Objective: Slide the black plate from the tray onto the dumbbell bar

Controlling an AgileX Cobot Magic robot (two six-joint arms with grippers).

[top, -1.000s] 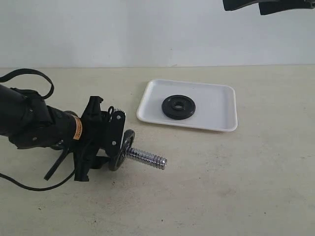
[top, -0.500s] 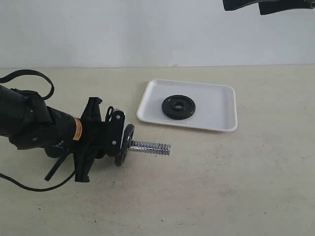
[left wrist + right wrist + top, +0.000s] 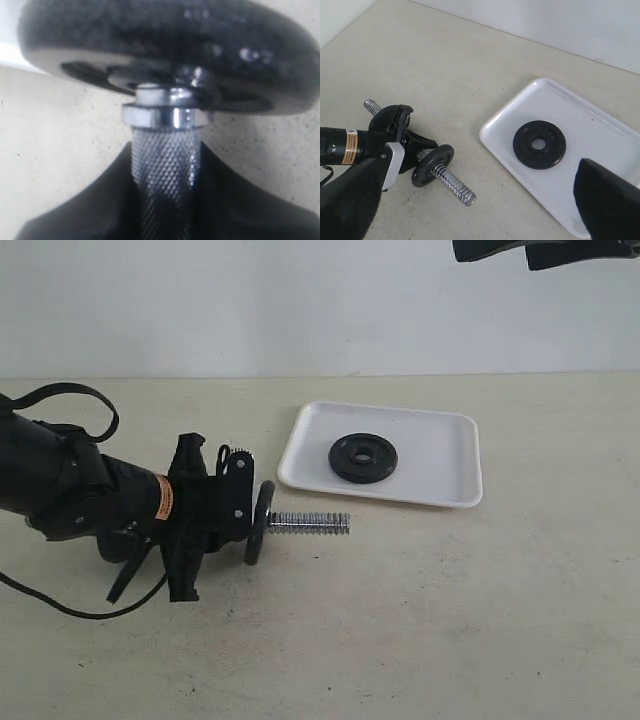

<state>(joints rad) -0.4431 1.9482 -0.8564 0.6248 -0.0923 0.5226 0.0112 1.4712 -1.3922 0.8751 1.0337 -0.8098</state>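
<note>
The black plate (image 3: 363, 457) (image 3: 539, 144) lies flat in the white tray (image 3: 440, 455) (image 3: 592, 122). My left gripper (image 3: 232, 512) (image 3: 165, 200) is shut on the knurled middle of the dumbbell bar (image 3: 310, 523) (image 3: 165, 165), which it holds about level, its threaded end toward the tray. Another black disc (image 3: 260, 523) (image 3: 432, 165) sits on the bar against a chrome collar (image 3: 165, 115). My right gripper (image 3: 480, 175) hangs high above the tray, open, with nothing between its fingers (image 3: 607, 200). In the exterior view only its dark edge (image 3: 545, 250) shows at the top.
The beige tabletop (image 3: 450, 620) spreads around the tray and the bar. The left arm's black cable (image 3: 60, 395) loops at the far left. The bar's other threaded end (image 3: 370, 106) sticks out behind the left gripper. A pale wall (image 3: 250, 300) backs the table.
The left gripper has closed on the bar: its threaded end has swung a little toward the tray. The plate, tray and right gripper have not moved.
</note>
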